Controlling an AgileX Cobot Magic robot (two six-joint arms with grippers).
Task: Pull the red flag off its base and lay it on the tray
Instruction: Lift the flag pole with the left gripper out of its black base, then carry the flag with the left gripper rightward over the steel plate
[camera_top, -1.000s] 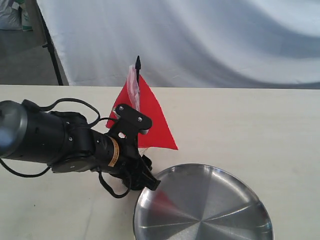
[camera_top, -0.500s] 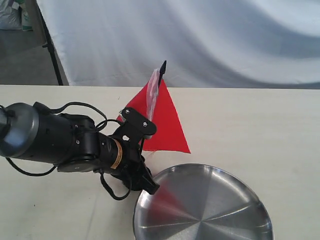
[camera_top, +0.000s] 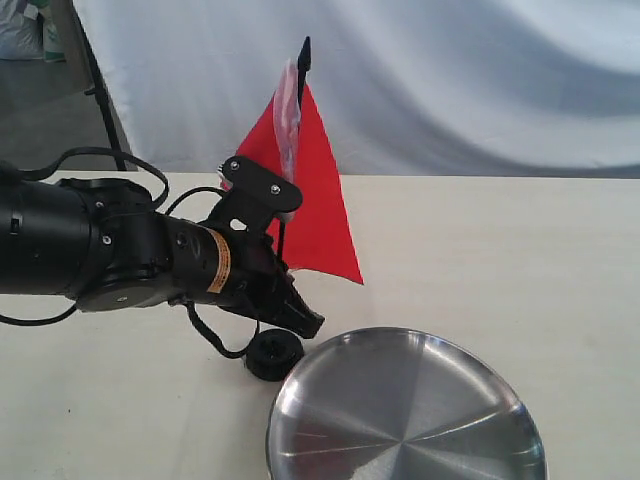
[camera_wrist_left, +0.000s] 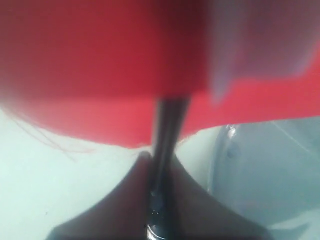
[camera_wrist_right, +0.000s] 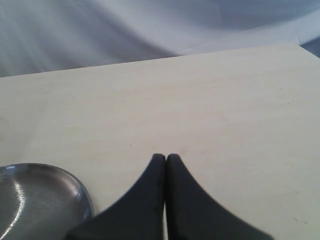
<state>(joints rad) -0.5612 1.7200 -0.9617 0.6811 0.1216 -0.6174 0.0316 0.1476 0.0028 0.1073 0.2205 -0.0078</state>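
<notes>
My left gripper is shut on the thin black pole of the red flag, which hangs lifted above the table, its pointed tip up and tilted slightly right. In the left wrist view the red cloth fills the frame above the fingers. The black round base sits alone on the table just below the gripper, beside the left rim of the shiny steel tray. My right gripper is shut on nothing, high over bare table, with the tray's rim to one side.
The pale wooden table extends to the right and back. A white cloth backdrop hangs behind its far edge. A dark stand leg is at the back left.
The left gripper has risen with the flag; the pole has come out of the base, which now sits uncovered on the table. The flag swung right, then back left.
</notes>
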